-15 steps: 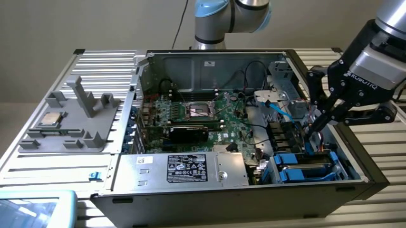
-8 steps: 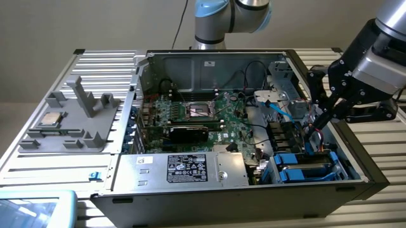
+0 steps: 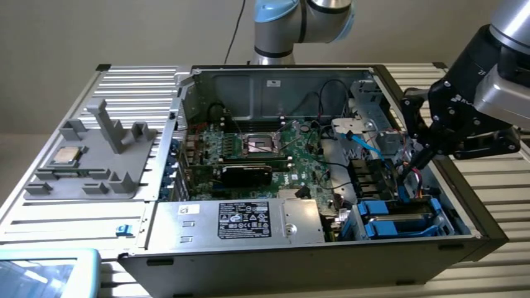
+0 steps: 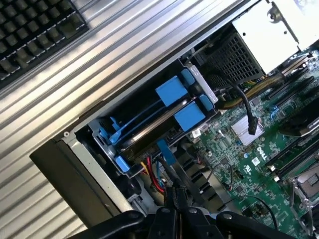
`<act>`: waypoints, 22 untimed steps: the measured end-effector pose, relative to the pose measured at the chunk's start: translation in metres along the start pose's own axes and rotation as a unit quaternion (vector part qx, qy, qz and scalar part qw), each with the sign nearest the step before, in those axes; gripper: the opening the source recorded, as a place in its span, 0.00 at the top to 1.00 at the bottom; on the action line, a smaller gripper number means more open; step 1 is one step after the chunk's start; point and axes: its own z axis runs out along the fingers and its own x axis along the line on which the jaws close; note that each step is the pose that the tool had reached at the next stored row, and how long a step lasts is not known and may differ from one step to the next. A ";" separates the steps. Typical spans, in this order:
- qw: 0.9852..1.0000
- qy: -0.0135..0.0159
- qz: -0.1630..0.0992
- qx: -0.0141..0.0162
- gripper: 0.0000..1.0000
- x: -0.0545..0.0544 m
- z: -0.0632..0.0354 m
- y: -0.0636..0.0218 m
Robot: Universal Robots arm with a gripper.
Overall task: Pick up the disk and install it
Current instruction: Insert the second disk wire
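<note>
Hand (image 3: 421, 162) clenched, empty, fingers pressed together, poised inside open computer case (image 3: 298, 261) near exterior view's right wall, above red and blue cables (image 4: 155, 175). Disk (image 4: 149, 127) seated edge-on in drive bay (image 3: 398, 217) with blue carrier tabs showing, just beside hand. Case rests on ribbed metal worktop (image 3: 74, 217).

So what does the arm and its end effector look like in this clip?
The arm has silver-grey tube sections with pale blue joint caps, the usual Universal Robots look. Its wrist section is grey metal above a black housing with small white lettering. The end effector is matte black, with blocky linkages and two slim black fingers. A thin dark cable runs behind the arm's base.
</note>
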 end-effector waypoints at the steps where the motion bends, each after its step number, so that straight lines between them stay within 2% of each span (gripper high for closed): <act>1: 1.000 0.000 -0.009 0.000 0.89 0.000 0.0000 0.0000; 6: 0.999 -0.001 -0.054 -0.002 0.89 0.000 0.0000 0.0000; 9: 0.997 -0.001 -0.082 -0.004 0.89 0.000 0.0000 0.0000; 14: 0.993 0.001 -0.115 -0.005 0.89 0.000 0.0000 0.0004; 22: 0.993 0.001 -0.117 -0.005 0.89 0.000 -0.0001 0.0004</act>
